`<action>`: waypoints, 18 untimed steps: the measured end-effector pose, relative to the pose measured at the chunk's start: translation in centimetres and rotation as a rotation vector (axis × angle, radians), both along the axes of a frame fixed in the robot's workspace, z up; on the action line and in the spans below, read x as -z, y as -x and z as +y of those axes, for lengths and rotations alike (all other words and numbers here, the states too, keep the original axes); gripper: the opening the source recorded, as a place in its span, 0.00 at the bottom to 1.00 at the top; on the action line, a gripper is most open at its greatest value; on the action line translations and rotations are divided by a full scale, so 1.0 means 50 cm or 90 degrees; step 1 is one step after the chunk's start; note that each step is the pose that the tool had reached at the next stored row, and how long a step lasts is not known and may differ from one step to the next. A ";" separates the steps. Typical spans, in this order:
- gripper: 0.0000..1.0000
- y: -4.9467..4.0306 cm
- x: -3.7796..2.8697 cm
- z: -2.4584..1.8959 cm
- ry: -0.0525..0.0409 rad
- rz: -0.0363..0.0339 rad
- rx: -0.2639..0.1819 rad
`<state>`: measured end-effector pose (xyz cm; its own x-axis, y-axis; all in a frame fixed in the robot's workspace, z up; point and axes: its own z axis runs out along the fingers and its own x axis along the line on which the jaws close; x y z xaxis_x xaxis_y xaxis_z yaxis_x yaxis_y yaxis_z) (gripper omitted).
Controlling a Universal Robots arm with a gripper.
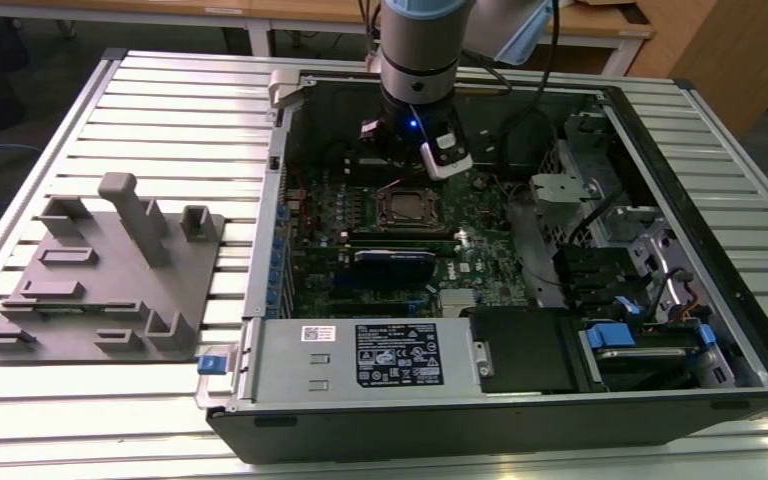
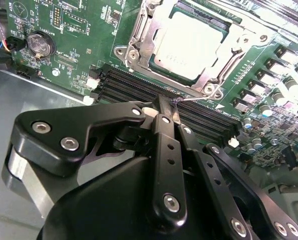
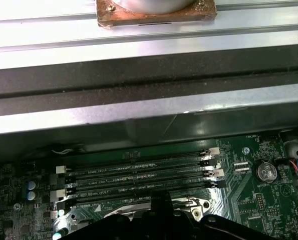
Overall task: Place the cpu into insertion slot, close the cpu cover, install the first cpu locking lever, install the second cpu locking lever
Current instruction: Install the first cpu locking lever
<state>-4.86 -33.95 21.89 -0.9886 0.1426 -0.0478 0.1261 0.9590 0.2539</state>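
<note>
One gripper (image 2: pixel 168 107) fully closed, tip at locking lever (image 2: pixel 198 96).

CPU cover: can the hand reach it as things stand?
Probably yes. The hand hangs just off the cpu cover, over the memory slots, with the case open on top and nothing standing between them.

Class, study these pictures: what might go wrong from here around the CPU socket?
The pincer sits at a thin wire lever beside the memory slots; a slip might scrape them. The cpu cover lies over the cpu; if the lever misses its catch, the cover may lift.
</note>
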 end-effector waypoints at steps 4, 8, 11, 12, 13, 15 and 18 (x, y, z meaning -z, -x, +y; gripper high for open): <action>0.10 0.000 0.000 0.0000 0.0000 0.0000 0.000; 0.10 0.000 0.002 0.0000 0.0001 0.0000 0.000; 0.10 0.000 0.004 0.0001 0.0002 0.0000 0.000; 0.10 0.000 0.004 0.0000 0.0004 0.0000 0.000; 0.10 0.000 0.004 0.0000 0.0005 0.0000 0.000; 0.10 0.000 0.004 0.0000 0.0005 0.0001 0.000; 0.10 0.000 0.006 0.0000 0.0004 0.0000 0.000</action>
